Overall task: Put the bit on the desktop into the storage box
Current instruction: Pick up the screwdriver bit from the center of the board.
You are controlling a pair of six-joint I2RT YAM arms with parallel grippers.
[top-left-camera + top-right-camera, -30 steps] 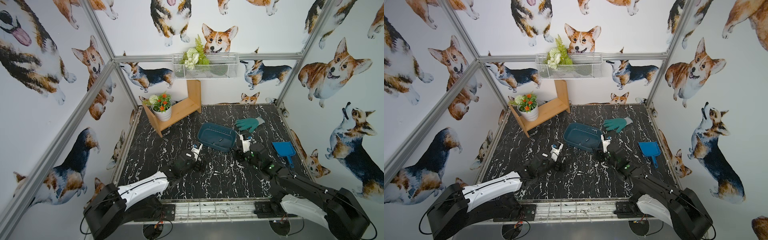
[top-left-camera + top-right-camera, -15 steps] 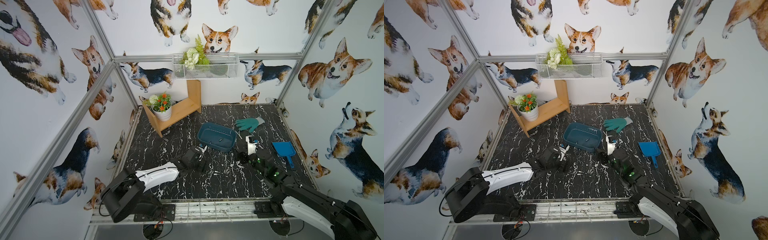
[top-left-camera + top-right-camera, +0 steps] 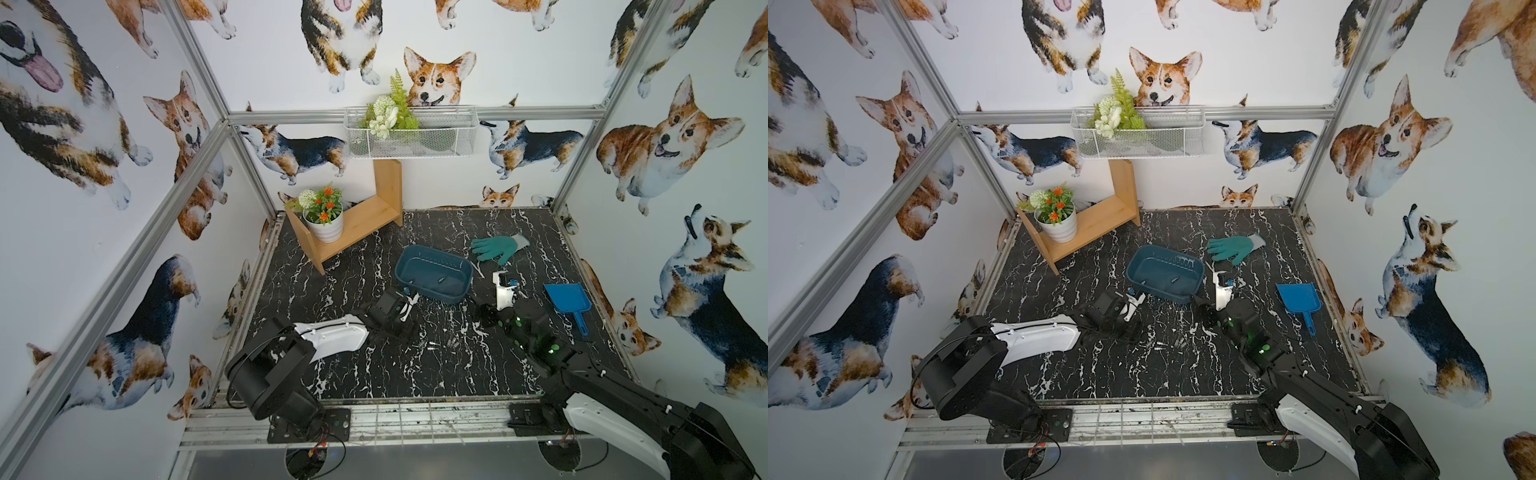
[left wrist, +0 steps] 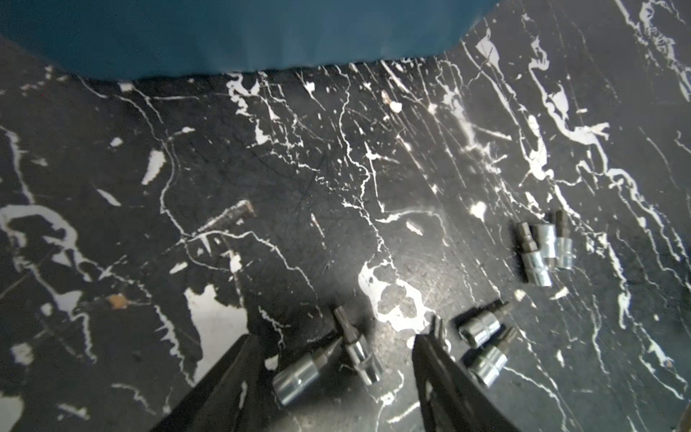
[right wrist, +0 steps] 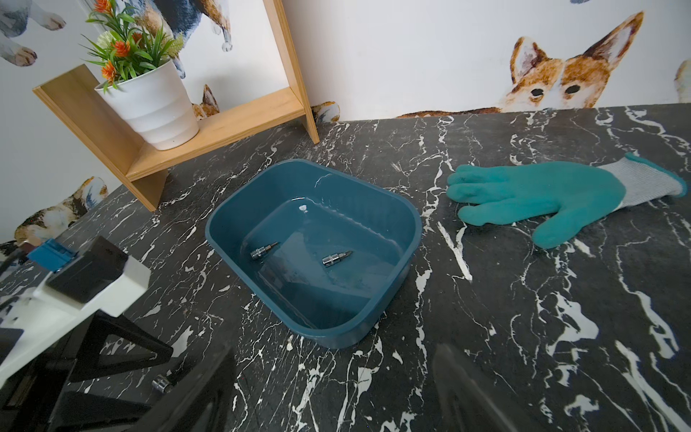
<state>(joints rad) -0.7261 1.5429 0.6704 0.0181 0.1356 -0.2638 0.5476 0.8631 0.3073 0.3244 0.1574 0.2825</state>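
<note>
Socket bits (image 4: 299,374) lie on the desktop (image 4: 336,168), between the storage box (image 4: 224,33) and its front edge, two inside the left gripper's (image 4: 338,340) parted jaws. Centre on one alone, probably the larger, so closing doesn't pinch both. Right gripper (image 5: 336,377): jaws apart, empty.

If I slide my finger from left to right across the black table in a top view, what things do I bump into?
flower pot → storage box → green glove → blue dustpan
</note>
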